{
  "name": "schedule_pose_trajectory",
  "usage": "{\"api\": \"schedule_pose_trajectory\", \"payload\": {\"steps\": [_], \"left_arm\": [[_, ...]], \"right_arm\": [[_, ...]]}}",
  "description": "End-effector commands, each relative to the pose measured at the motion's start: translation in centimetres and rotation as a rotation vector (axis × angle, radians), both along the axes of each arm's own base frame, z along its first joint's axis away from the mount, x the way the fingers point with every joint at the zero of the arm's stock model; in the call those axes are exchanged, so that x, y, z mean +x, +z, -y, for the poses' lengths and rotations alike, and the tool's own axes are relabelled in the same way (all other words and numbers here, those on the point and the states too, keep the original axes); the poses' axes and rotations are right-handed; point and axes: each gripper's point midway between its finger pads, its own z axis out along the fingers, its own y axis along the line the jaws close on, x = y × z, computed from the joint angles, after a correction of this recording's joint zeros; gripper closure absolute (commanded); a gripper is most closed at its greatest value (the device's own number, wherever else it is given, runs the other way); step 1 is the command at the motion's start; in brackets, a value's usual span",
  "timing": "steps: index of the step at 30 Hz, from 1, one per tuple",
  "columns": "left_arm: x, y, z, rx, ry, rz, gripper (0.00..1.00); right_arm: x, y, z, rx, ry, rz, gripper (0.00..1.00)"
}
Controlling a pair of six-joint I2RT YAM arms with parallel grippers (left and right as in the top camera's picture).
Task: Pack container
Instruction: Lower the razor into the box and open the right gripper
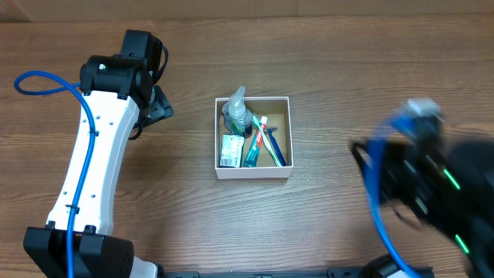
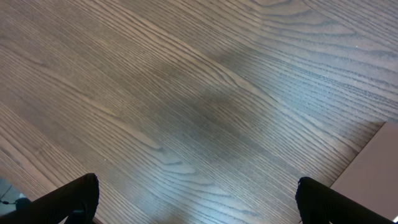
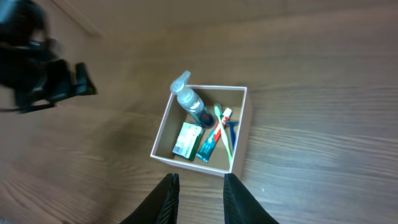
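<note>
1. The container, a square white-walled box with a brown inside, sits on the wooden tabletop about mid-frame in the overhead view, between the two arms and touching neither.
2. Inside the box, on the left: a clear bottle at the far left corner, its nozzle over the rim. A green-and-white packet lies flat at the near left corner.
3. In the middle and to the right: a teal tube with a red-and-white cap, a green toothbrush, and a blue-handled item. They lie slanted and overlapping. I cannot tell what the blue item is.
4. The left arm is white with a blue cable. Its left end effector is well left of the box, above bare tabletop.
5. Left wrist view: the left end effector is spread wide, one dark fingertip in each lower corner. Only wood grain lies between them, and it holds nothing.
6. The right arm is motion-blurred in the overhead view, right of the box and well apart from it.
7. Right wrist view: the right end effector looks down on the box from above. Its fingers are parted by a narrow gap and it holds nothing.
8. The same view shows the bottle, packet, and tube inside the box.
</note>
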Motion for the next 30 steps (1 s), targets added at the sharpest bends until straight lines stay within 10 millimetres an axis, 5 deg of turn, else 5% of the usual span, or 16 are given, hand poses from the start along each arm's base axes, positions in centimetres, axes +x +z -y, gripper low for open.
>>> {"api": "schedule_pose_trajectory", "payload": {"steps": [1,3,5,10,17,30], "left_arm": [[0.3,1.1,-0.3,0.007,0.005,0.04,0.0],[0.3,1.1,-0.3,0.007,0.005,0.04,0.0],[0.3,1.1,-0.3,0.007,0.005,0.04,0.0],[0.3,1.1,-0.3,0.007,0.005,0.04,0.0],[0.3,1.1,-0.3,0.007,0.005,0.04,0.0],[0.3,1.1,-0.3,0.007,0.005,0.04,0.0]], "right_arm": [[-6.5,3.2,3.4,0.099,-0.029,0.184,0.63],[-10.4,4.3,5.2,0.157,-0.029,0.3,0.42],[-13.0,4.4,6.5,0.19,-0.03,0.364,0.0],[-15.7,0.9,7.7,0.166,-0.038,0.281,0.0],[-16.1,-0.1,9.2,0.146,-0.104,0.275,0.0],[-22.9,-0.8,12.6,0.285,-0.118,0.53,0.0]]}}
